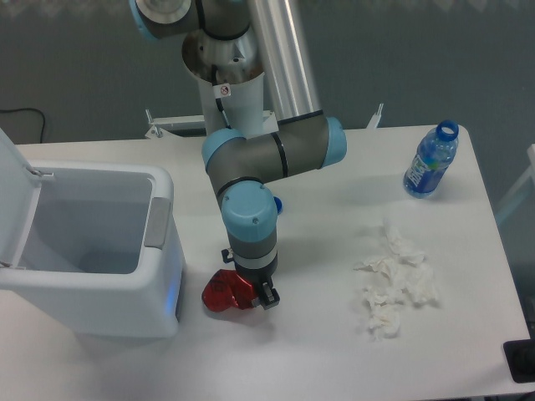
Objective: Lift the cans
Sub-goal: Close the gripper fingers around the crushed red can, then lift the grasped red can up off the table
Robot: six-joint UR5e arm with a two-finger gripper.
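- Camera view: the gripper (253,292) is down at the table, its fingers about the crushed red can (224,292), which juts out to its left; whether they have closed I cannot tell.
- Risk, I judge: an off-centre hold lets the dented metal slip or swing against the white bin (159,251) just left.

A white tabletop (334,351) fills most of the view under even, soft light. Behind its far edge lies dark grey floor (75,67), where a black cable (21,113) curls at the left. A metal bracket (167,125) sits along the back edge.
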